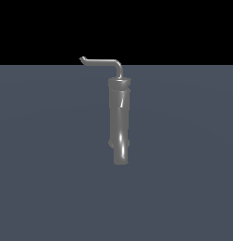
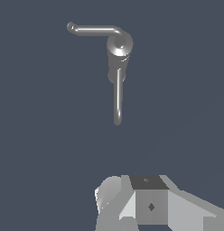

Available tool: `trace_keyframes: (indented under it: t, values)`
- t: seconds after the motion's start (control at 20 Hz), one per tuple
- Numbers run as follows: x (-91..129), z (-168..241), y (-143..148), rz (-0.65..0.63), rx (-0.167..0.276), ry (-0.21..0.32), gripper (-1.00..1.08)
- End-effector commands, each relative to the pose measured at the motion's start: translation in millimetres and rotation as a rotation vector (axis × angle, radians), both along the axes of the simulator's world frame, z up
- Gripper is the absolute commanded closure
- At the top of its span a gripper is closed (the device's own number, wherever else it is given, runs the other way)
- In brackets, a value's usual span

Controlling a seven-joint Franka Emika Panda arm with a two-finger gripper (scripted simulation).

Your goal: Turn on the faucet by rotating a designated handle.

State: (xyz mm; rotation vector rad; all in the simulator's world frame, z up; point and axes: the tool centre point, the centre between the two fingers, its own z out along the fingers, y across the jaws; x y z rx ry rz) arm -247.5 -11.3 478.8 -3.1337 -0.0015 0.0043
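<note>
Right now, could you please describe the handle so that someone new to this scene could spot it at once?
Find the tall dark-grey faucet standing alone on the blue-grey floor. From its collared upper end rises the handle, a thin grey rod that bends toward the exterior view's left and ends in a small upturned tip. It is far slimmer than the thick cylinder beneath it.

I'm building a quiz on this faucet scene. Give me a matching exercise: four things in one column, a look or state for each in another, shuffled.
Things:
1. faucet
2. handle
3. gripper
4. floor

Descriptions:
A. flat blue-grey surface
B. thin bent rod with a small upturned tip
C. apart from the faucet, touching nothing
D. thick glossy dark-grey cylinder with a collar

Pairs: 1-D, 2-B, 3-C, 4-A
</note>
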Motion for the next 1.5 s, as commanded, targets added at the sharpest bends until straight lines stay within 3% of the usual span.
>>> trace_keyframes:
  t: [0.0,0.45,0.8,1.45]
  values:
    - [0.0,0.0,0.0,0.0,0.0,0.0,1.08]
    - [8.0,6.1,9.1,0.014,0.039,-0.016,1.08]
    - [11.0,5.3,9.2,-0.004,0.036,-0.015,1.08]
    - [44.3,-2.5,14.5,-0.187,0.022,-0.01,1.08]
